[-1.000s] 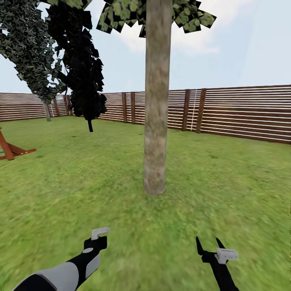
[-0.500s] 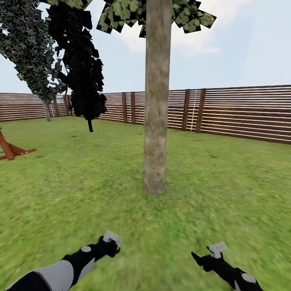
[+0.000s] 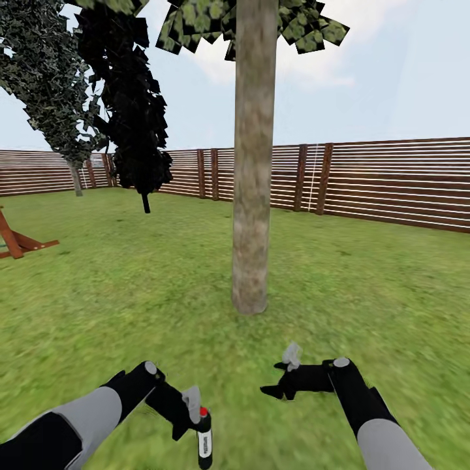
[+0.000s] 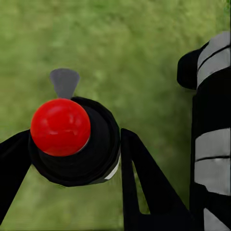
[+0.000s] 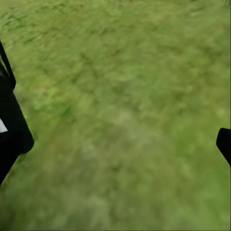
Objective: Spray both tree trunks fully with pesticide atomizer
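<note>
Tree trunk (image 3: 251, 196) is seen at twelve o'clock on the grass (image 3: 365, 294), while the upright, red-capped pesticide atomizer (image 3: 204, 441) is clasped between the left gripper (image 3: 189, 418) fingers, nearer than the spread-open, empty right gripper (image 3: 277, 390).

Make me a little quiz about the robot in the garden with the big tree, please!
1. Which gripper has the pesticide atomizer between its fingers?
2. True or false: the atomizer's knob is blue.
3. What stands on the grass ahead of the robot: A) a tree trunk, B) a bench, C) a pond?

Key:
1. The left gripper; the right gripper has nothing in it.
2. False, it is red.
3. A.
</note>
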### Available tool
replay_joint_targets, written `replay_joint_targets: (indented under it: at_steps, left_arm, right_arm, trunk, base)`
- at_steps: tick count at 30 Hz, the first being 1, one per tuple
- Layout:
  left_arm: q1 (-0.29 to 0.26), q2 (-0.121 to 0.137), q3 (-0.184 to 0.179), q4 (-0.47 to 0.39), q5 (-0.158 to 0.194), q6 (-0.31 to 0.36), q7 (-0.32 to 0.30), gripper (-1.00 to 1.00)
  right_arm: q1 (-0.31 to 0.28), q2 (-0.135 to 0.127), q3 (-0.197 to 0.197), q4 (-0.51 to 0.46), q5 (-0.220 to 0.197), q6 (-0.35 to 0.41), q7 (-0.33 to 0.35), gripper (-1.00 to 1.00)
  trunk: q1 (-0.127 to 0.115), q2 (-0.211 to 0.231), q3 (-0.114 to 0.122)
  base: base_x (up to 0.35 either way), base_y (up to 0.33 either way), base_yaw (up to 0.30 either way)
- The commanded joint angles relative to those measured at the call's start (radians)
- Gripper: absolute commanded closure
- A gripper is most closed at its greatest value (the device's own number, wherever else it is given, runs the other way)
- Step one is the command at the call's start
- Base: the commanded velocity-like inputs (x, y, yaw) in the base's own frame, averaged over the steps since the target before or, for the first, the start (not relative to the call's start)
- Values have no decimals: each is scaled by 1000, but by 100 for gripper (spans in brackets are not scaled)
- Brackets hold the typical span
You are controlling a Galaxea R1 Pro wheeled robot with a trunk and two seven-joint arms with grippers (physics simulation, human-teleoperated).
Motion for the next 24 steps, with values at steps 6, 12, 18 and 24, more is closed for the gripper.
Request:
replay_joint_targets:
  at_steps: [6, 12, 18, 24]
  left_arm:
    - [-1, -5, -1, -67, -142, 47, -80, 100]
    - [-1, -3, -1, -113, -203, 63, -133, 100]
    - [-1, -9, -1, -163, -204, 102, -138, 100]
    - [-10, -18, 0, -221, -205, 144, -140, 100]
  right_arm:
    - [-46, 17, 116, -6, 0, 14, 114, 100]
    - [-47, 28, 226, -12, -2, 35, 121, 100]
    - [-47, 48, 279, -14, -3, 43, 122, 100]
    - [-47, 54, 293, -16, -3, 45, 122, 100]
  trunk:
    - [0, 0, 0]
    - [0, 0, 0]
    - [0, 0, 0]
    - [0, 0, 0]
  base:
    - [0, 0, 0]
    - [0, 0, 0]
    - [0, 0, 0]
    - [0, 0, 0]
